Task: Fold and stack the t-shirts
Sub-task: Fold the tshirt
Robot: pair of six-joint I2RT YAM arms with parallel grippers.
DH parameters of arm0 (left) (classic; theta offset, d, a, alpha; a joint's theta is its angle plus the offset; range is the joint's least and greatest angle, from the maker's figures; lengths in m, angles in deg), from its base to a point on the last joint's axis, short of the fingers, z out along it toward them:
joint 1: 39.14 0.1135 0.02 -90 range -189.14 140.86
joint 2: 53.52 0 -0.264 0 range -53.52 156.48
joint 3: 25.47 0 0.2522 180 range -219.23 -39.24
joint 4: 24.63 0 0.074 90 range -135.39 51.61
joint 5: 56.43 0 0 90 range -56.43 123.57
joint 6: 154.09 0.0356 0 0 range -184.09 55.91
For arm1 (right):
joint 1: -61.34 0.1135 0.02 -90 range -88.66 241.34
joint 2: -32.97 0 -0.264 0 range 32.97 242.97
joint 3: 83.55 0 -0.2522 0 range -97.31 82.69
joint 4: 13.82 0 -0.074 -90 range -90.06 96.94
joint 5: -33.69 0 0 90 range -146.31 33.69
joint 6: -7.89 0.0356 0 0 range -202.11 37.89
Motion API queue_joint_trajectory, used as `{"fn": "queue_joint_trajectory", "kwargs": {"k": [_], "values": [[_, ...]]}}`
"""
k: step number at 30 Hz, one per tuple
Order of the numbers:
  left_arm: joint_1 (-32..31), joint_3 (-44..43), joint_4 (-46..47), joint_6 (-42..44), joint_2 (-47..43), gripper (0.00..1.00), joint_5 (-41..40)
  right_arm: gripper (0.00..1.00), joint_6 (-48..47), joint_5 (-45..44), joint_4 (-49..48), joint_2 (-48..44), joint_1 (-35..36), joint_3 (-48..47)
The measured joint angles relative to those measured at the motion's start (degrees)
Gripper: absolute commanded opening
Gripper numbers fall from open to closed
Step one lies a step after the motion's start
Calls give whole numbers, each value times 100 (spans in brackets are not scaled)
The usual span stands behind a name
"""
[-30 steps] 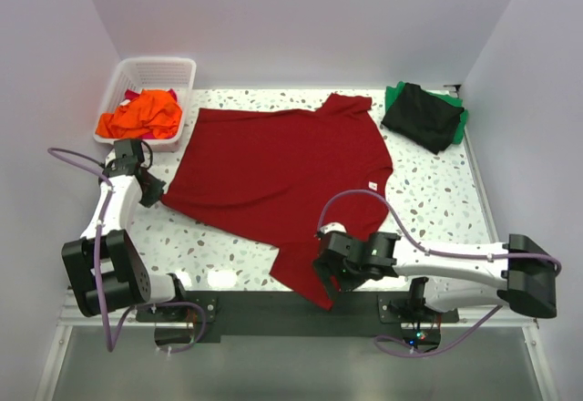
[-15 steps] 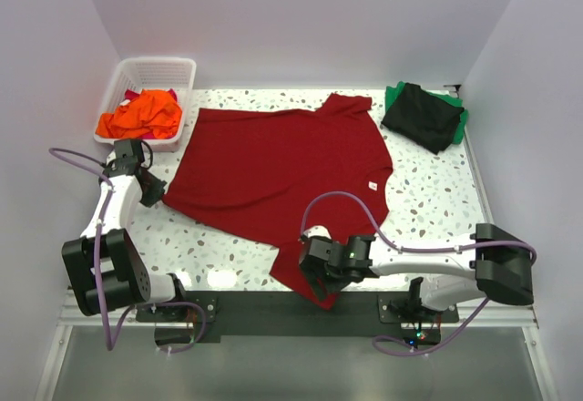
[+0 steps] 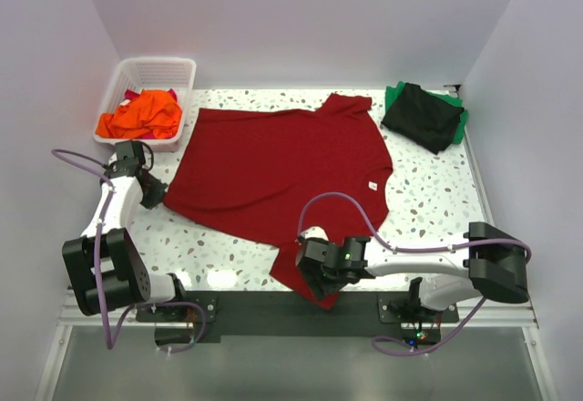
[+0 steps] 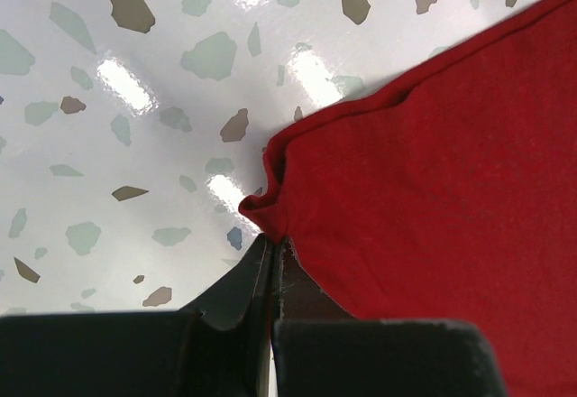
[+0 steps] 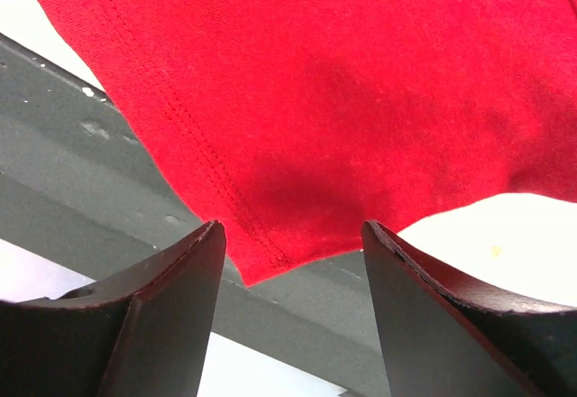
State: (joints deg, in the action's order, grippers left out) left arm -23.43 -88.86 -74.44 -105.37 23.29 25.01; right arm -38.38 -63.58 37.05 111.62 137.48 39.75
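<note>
The dark red t-shirt (image 3: 273, 169) lies spread over the table, neck to the right, one sleeve reaching the near edge. My left gripper (image 3: 157, 197) is at the shirt's left corner. In the left wrist view it (image 4: 270, 245) is shut, with the bunched corner of the cloth (image 4: 433, 162) pinched at its tips. My right gripper (image 3: 323, 287) hovers over the near sleeve. The right wrist view shows it (image 5: 293, 235) open, one finger on each side of the sleeve's stitched corner (image 5: 343, 99), not touching the cloth.
A white slatted basket (image 3: 187, 68) at the back left holds an orange shirt (image 3: 141, 114). A folded black shirt (image 3: 424, 114) lies on a green one (image 3: 393, 96) at the back right. The sleeve corner overhangs the dark rail (image 3: 264, 314) along the table's near edge.
My right arm has slid left along the near edge, bringing its gripper over the sleeve corner, and its jaws have narrowed a little. The left gripper and the shirt's left corner have stayed put.
</note>
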Motion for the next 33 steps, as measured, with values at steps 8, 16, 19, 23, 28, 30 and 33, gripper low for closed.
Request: {"fn": "queue_joint_trajectory", "kwargs": {"k": [8, 16, 19, 23, 28, 30, 33], "values": [[2, 90, 37, 9, 0, 0, 13, 61, 131, -116, 151, 81, 85, -11], [2, 90, 37, 39, 0, 0, 26, 50, 284, -114, 138, 343, 146, -11], [2, 90, 39, 39, 0, 0, 26, 33, 345, -105, 87, 343, 153, 2], [2, 90, 39, 42, 0, 0, 28, 0, 398, -221, 70, 317, 144, 11], [2, 90, 39, 42, 0, 0, 31, 0, 492, -225, 85, 310, 149, 4], [2, 90, 39, 42, 0, 0, 35, 0, 509, -256, 125, 313, 151, -17], [2, 90, 37, 42, -7, 0, 44, 0, 511, -404, 382, 317, 162, -87]]}}
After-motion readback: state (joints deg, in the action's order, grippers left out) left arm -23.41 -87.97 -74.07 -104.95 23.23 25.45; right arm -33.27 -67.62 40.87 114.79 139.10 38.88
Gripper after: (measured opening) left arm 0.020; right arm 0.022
